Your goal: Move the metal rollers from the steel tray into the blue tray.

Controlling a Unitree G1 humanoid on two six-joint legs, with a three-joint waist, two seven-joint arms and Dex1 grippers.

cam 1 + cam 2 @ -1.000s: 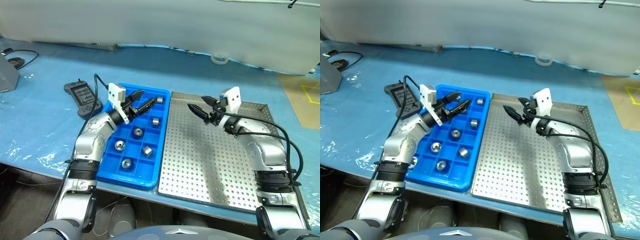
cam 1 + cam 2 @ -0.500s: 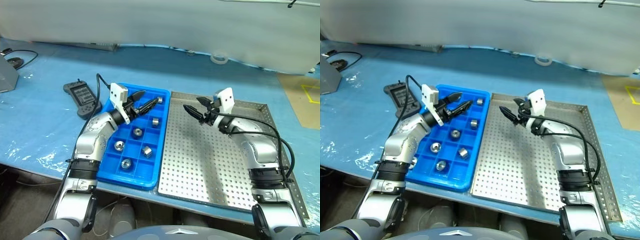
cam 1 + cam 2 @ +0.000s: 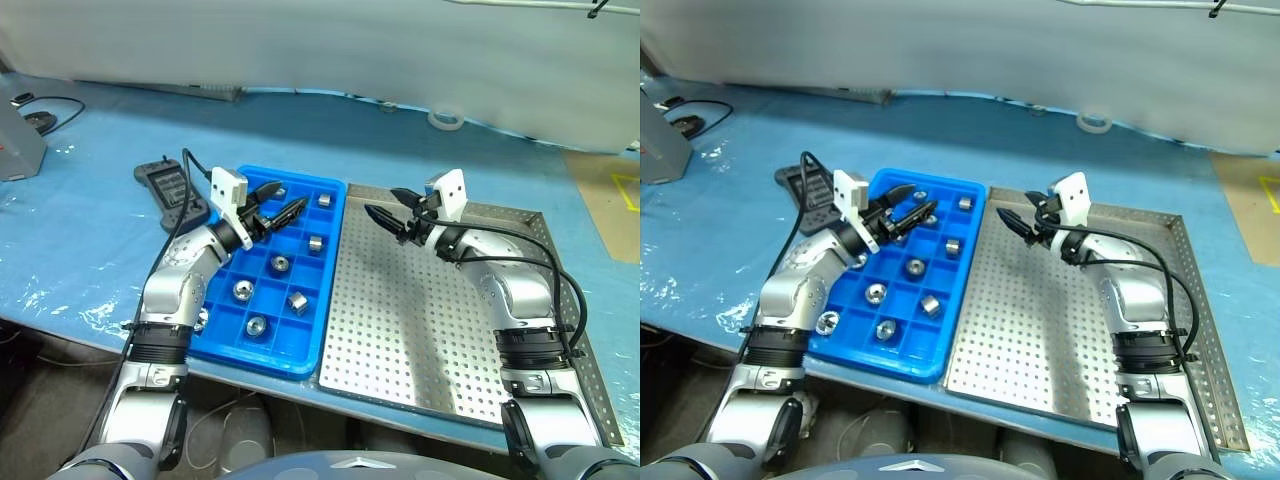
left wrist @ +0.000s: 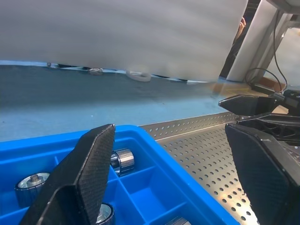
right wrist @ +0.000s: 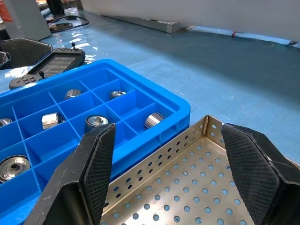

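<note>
The blue tray (image 3: 232, 338) lies left of the steel tray (image 3: 430, 330), and the two touch along their long sides. Several metal rollers rest in the blue tray's compartments, among them one at the far right corner (image 3: 323, 200), one mid-tray (image 3: 280, 264) and one near the front (image 3: 257, 326). The steel tray's perforated floor shows bare. My left gripper (image 3: 290, 196) hovers open over the blue tray's far end, holding nothing. My right gripper (image 3: 380, 202) hangs open and holds nothing above the steel tray's far left corner, pointing toward the blue tray. The right wrist view shows rollers (image 5: 153, 120) in their compartments.
A black handheld controller (image 3: 170, 190) lies on the blue table cover just left of the blue tray. A roll of tape (image 3: 443, 118) sits farther back, and a grey box (image 3: 20, 145) stands at the far left. Both trays reach close to the table's front edge.
The whole picture has shifted a little. The left gripper keeps its place, the right has moved a little toward the blue tray, and both stay open.
</note>
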